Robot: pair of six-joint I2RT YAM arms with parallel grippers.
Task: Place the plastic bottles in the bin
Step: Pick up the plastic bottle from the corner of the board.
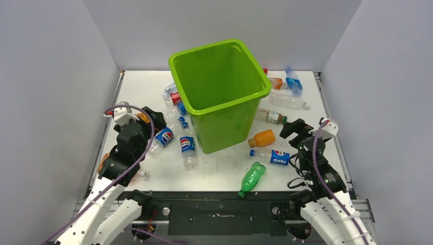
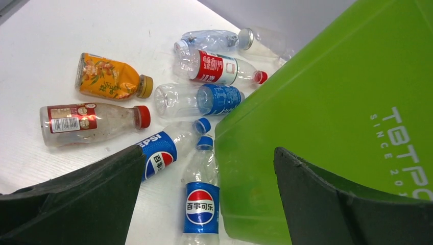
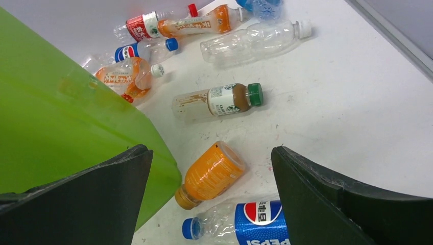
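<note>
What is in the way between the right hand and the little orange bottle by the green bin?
Nothing visible. The right hand is open, and the orange bottle lies uncovered below it, beside the bin.

On the bin (image 2: 327, 92), white lettering reads "TBTP", then a letter cut off by the frame edge, with "SINCE 20" beneath; a slanting bottle (image 2: 158, 153) shows "EPSI" and 百事 on its blue label; the neighbouring bottle (image 2: 200, 206) shows 百事可乐; in the overhead view, a front-right bottle (image 1: 275, 157) reads "PEPSI"; other labels are illegible.
</note>
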